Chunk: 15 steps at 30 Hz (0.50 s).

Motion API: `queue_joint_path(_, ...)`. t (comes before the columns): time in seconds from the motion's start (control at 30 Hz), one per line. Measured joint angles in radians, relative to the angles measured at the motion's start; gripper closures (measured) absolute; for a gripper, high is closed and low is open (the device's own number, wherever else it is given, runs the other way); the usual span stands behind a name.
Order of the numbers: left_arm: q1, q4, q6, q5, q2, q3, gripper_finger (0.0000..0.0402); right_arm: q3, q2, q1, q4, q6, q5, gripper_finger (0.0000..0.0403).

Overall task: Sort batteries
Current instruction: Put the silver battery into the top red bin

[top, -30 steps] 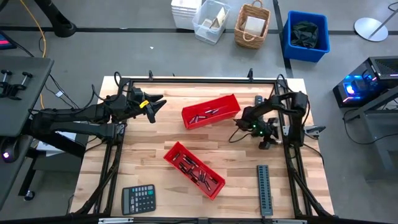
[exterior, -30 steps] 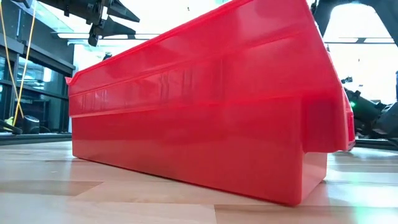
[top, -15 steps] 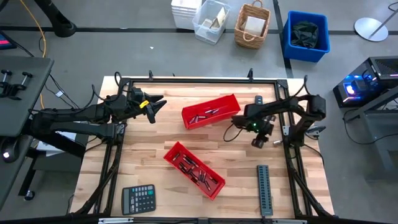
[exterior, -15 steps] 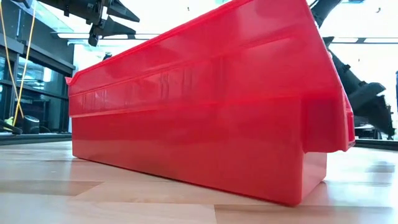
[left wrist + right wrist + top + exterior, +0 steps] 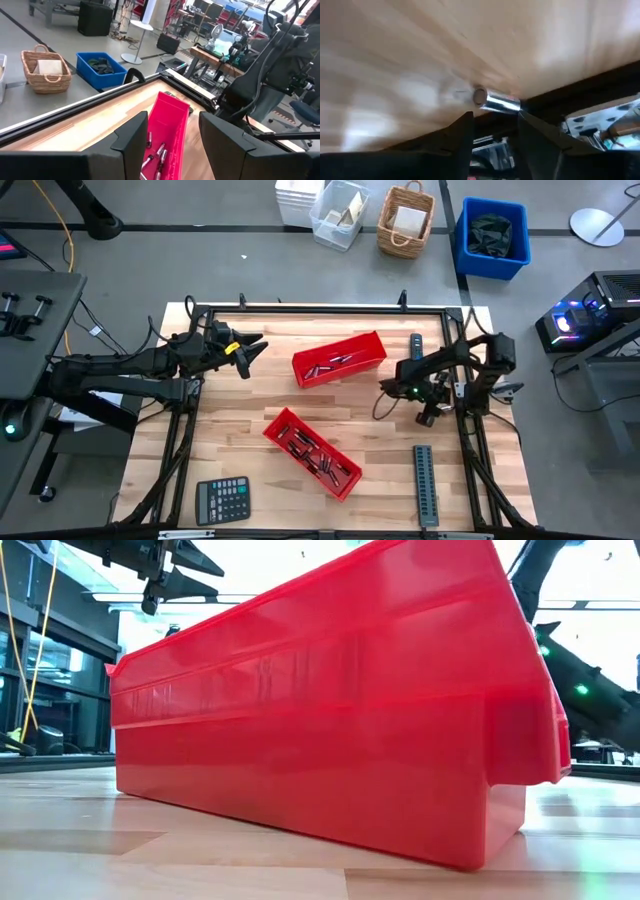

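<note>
My right gripper (image 5: 428, 417) is low over the table by its right edge. In the right wrist view my right gripper (image 5: 494, 122) is open, and a small silvery battery (image 5: 496, 101) lies on the wood just past its fingertips, beside the black frame; whether they touch I cannot tell. My left gripper (image 5: 257, 347) hangs open and empty at the far left; it also shows in the left wrist view (image 5: 172, 142). The far red tray (image 5: 339, 359) holds a few batteries (image 5: 156, 152). The near red tray (image 5: 312, 453) holds several.
A grey ridged strip (image 5: 425, 485) lies at the near right. A calculator (image 5: 222, 500) lies at the near left. A small black-and-blue device (image 5: 416, 341) lies at the far right. The near tray's wall (image 5: 330, 730) fills the low view. A black frame (image 5: 320, 308) rims the table.
My right arm has changed pose by the table's right edge: its gripper went a little toward the left, then back toward the right and near edges.
</note>
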Motion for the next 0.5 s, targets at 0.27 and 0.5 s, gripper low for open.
queue_joint_path(0.27, 0.000, -0.002, 0.000, -0.008, 0.000, 0.000, 0.0229, -0.096, 0.073, 0.016, 0.102, 0.000, -0.033, 0.0254)
queue_joint_path(0.5, 0.000, -0.004, 0.000, -0.011, 0.000, 0.000, 0.0229, -0.115, 0.080, 0.021, 0.123, -0.033, -0.045, 0.0254)
